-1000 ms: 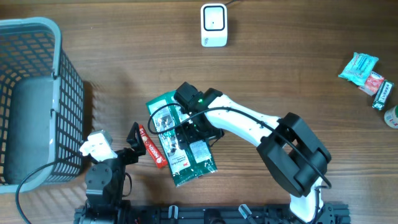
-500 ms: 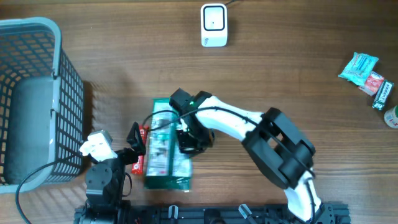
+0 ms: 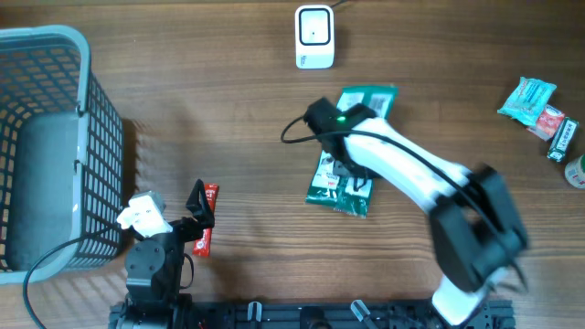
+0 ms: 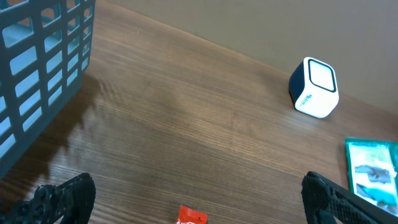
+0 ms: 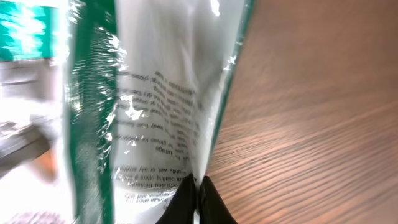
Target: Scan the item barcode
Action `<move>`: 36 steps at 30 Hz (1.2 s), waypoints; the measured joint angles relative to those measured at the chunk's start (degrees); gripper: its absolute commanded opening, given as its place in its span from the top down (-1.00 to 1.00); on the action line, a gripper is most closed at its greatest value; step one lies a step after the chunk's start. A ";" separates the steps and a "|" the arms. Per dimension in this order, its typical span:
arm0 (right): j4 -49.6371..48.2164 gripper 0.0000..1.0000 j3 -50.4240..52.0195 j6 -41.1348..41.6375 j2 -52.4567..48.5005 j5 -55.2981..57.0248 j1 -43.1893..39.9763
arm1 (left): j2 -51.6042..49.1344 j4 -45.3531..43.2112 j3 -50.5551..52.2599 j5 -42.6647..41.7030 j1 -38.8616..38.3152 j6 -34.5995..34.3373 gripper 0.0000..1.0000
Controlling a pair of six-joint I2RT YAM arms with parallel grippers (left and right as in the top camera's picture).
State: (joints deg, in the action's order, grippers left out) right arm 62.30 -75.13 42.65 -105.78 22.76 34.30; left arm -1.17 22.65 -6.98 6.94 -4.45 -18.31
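Observation:
The item is a green and white plastic packet (image 3: 364, 100) with printed text, hanging tilted over the middle of the table below and right of the white barcode scanner (image 3: 313, 37). My right gripper (image 3: 350, 163) is shut on it. In the right wrist view the two black fingertips of the right gripper (image 5: 198, 194) pinch the edge of the packet (image 5: 155, 93), text side facing the camera. My left gripper (image 3: 196, 217) rests open at the front left, holding nothing. The left wrist view shows the scanner (image 4: 314, 87) and a corner of the packet (image 4: 373, 174).
A grey basket (image 3: 87, 110) fills the left side, its wall (image 4: 37, 62) close to the left arm. A small red packet (image 3: 208, 196) lies by the left gripper (image 4: 198, 198). Several snack packets (image 3: 539, 105) sit at the far right edge.
The right gripper shut on the green packet, lifted it and carried it right and toward the scanner. The red packet turned slightly. The left arm stayed still.

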 measured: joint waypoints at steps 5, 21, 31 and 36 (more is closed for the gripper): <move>0.63 0.91 -0.09 -12.87 17.92 3.74 0.04 | 0.00 -0.02 0.00 0.00 0.00 0.00 -1.00; 10.12 0.91 -0.28 -16.79 2.69 18.40 7.80 | 0.00 -0.02 0.00 0.00 0.00 0.00 -1.00; 0.37 -0.69 -2.67 -16.15 -11.56 5.31 26.64 | 0.00 -0.02 0.00 0.00 0.00 0.00 -1.00; 0.96 -0.99 -9.07 -15.72 -11.47 -3.39 24.26 | 0.00 -0.09 0.00 0.00 0.00 0.00 -1.00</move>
State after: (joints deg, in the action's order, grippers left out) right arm 63.26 -84.20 26.94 -117.25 19.38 58.57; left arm -1.17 22.57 -6.98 6.94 -4.45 -18.31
